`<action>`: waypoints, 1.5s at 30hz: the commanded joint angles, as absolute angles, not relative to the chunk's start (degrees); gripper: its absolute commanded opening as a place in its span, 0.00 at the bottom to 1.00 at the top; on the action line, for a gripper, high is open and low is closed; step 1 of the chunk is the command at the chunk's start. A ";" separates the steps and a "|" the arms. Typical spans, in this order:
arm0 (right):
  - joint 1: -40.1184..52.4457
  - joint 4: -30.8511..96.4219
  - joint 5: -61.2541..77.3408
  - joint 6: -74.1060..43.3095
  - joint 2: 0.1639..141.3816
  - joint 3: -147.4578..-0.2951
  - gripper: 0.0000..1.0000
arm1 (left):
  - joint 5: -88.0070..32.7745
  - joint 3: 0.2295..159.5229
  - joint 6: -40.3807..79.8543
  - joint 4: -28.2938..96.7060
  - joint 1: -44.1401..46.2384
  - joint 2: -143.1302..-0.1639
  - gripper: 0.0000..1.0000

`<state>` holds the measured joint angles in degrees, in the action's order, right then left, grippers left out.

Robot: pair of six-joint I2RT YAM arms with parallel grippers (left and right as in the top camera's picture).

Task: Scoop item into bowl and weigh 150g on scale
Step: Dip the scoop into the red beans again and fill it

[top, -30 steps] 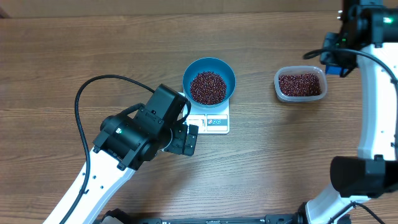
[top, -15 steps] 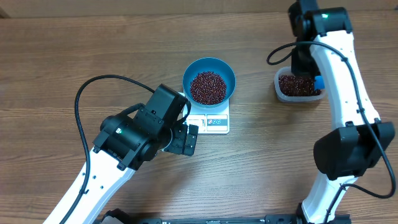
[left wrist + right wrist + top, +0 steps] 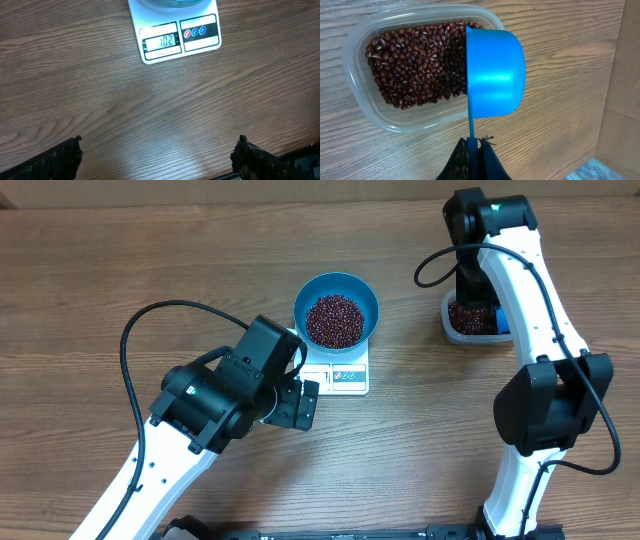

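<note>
Right fingers (image 3: 459, 161) on scoop (image 3: 495, 75) beside beans (image 3: 415, 65)

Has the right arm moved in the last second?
Yes. The right gripper, holding a blue plastic scoop, swung left, over the clear rectangular tub.

Right arm (image 3: 515, 260) has swung in from the right edge of the table (image 3: 100, 280) and now lies across the clear tub (image 3: 450, 328), hiding most of it from above. Right gripper (image 3: 472, 150), pinched on the handle of the blue scoop (image 3: 495, 75), has come with it. The scoop now hangs over the tub's beans (image 3: 415, 65).
</note>
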<state>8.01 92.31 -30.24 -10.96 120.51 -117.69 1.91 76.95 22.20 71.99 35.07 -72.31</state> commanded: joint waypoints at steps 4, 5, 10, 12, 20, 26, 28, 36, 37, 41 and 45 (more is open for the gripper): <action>8.25 91.31 -30.81 -12.01 121.01 -114.48 0.04 | 1.87 76.97 22.74 71.94 35.29 -71.99 1.00; 8.25 90.70 -30.81 -12.01 121.03 -113.43 0.04 | 1.85 76.97 22.74 71.94 35.29 -71.99 1.00; 8.25 88.25 -30.79 -12.01 121.36 -108.86 0.04 | 1.87 76.97 22.74 71.94 35.29 -71.99 1.00; 8.25 87.64 -30.52 -11.99 121.54 -107.59 0.04 | 1.85 76.97 22.74 71.94 35.29 -71.99 1.00; 8.32 85.27 -21.56 -11.49 121.54 -106.76 0.04 | 1.85 76.97 22.74 71.94 35.29 -71.99 1.00; 8.32 85.54 -14.24 -9.56 121.51 -106.96 0.04 | 1.85 76.97 22.74 71.94 35.29 -71.99 0.99; 8.32 85.84 -13.30 -9.52 121.51 -107.00 0.04 | 1.85 76.97 22.74 71.94 35.29 -71.99 1.00; 8.32 86.41 -7.53 -7.03 121.51 -109.38 0.04 | 1.87 76.97 22.74 71.94 35.29 -71.99 0.99; 8.32 86.28 -6.55 -6.96 121.51 -110.10 0.04 | 1.85 76.97 22.74 71.94 35.29 -71.99 1.00; 8.29 86.21 -3.81 -6.57 121.51 -112.27 0.04 | 1.85 76.97 22.74 71.94 35.29 -71.99 0.99; 8.25 86.13 0.12 -4.43 121.51 -112.27 0.04 | 1.87 76.97 22.74 71.94 35.29 -71.99 0.99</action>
<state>7.92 86.54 -6.85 -6.68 120.77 -110.37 1.91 76.95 22.20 71.99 35.07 -72.31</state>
